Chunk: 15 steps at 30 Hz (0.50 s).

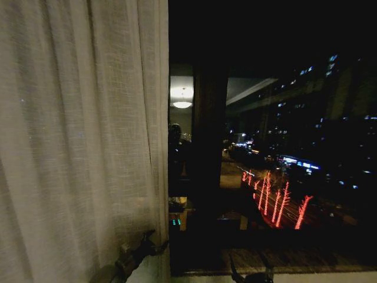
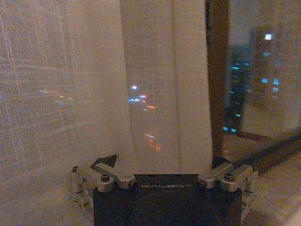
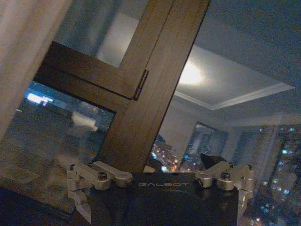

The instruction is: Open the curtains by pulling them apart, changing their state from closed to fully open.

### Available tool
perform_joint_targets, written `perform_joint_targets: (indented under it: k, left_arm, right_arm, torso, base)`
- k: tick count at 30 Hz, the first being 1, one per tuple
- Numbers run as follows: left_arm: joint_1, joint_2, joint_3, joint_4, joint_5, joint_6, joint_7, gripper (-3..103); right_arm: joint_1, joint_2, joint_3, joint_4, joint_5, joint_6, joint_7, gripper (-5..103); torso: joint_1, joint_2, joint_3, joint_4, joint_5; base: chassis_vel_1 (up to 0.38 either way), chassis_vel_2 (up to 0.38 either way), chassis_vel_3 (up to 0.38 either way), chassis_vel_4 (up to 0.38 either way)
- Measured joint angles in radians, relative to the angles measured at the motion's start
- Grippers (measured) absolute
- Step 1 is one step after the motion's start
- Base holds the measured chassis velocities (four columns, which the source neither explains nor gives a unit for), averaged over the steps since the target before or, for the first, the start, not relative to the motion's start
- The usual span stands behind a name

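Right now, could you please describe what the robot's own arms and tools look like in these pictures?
Both wrist views show the same build: a black body with pale GALBOT lettering and silver metal finger linkages held by dark round bolts, on the left tool and the right tool. Black finger pieces show at the linkage ends. In the head view the left arm looks dark and segmented against the sheer curtain.

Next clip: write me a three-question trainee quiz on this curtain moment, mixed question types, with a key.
1. True or false: the sheer curtain panel covers the whole window in the head view.
2. Which gripper is pressed into the sheer fabric? A) left gripper B) right gripper
3. Fill in: the right wrist view faces the brown window ___ and glass with a ceiling light's reflection.

Key
1. False: the panel hangs on the robot's left, and the dark glass to its right is bare.
2. A
3. frame
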Motion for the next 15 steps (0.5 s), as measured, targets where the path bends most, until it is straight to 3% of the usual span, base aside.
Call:
perform_joint_targets:
  k: [1, 4, 6, 8, 9, 13, 15]
  left_arm:
    - [0.0, 0.0, 0.0, 0.0, 0.0, 0.0, 0.0, 100]
    - [-0.007, -0.034, 0.017, -0.023, 0.039, -0.001, -0.168, 100]
    - [-0.004, -0.039, 0.019, -0.033, 0.042, -0.001, -0.203, 100]
    - [0.023, -0.065, 0.022, -0.078, 0.053, 0.003, -0.343, 100]
    - [0.023, -0.065, 0.022, -0.078, 0.053, 0.003, -0.343, 100]
    - [0.082, -0.109, 0.02, -0.138, 0.079, 0.027, -0.628, 100]
    - [0.088, -0.113, 0.018, -0.143, 0.081, 0.029, -0.655, 100]
  right_arm:
    - [0.0, 0.0, 0.0, 0.0, 0.0, 0.0, 0.0, 100]
    - [0.003, 0.0, -0.015, -0.008, -0.018, 0.003, 0.0, 100]
    - [0.004, 0.0, -0.017, -0.009, -0.02, 0.003, 0.0, 100]
    - [0.008, 0.0, -0.023, -0.014, -0.027, 0.003, 0.001, 100]
    - [0.008, 0.0, -0.023, -0.014, -0.027, 0.003, 0.001, 100]
    - [0.014, 0.0, -0.034, -0.025, -0.038, 0.003, 0.001, 100]
    - [0.014, 0.0, -0.036, -0.027, -0.04, 0.003, 0.001, 100]
  torso:
    - [0.0, 0.0, 0.0, 0.0, 0.0]
    - [0.0, 0.0, 0.0, 0.0001, 0.0]
    - [0.0, 0.0, 0.0, 0.0, 0.0001]
    - [0.0, 0.0, 0.0, 0.0, 0.0]
    - [0.0, 0.0, 0.0, 0.0, 0.0]
    - [0.0, 0.0, 0.0, 0.0003, 0.0]
    - [0.0, 0.0, 0.0, 0.0003, 0.0]
  base:
    - [0.0, 0.0, 0.0, 0.0]
    - [0.0, 0.0, 0.0, 0.0]
    - [0.0, 0.0, 0.0, 0.0]
    - [0.0, 0.0, 0.0, 0.0]
    - [0.0, 0.0, 0.0, 0.0]
    - [0.0, 0.0, 0.0, 0.0]
    - [0.0, 0.0, 0.0, 0.0]
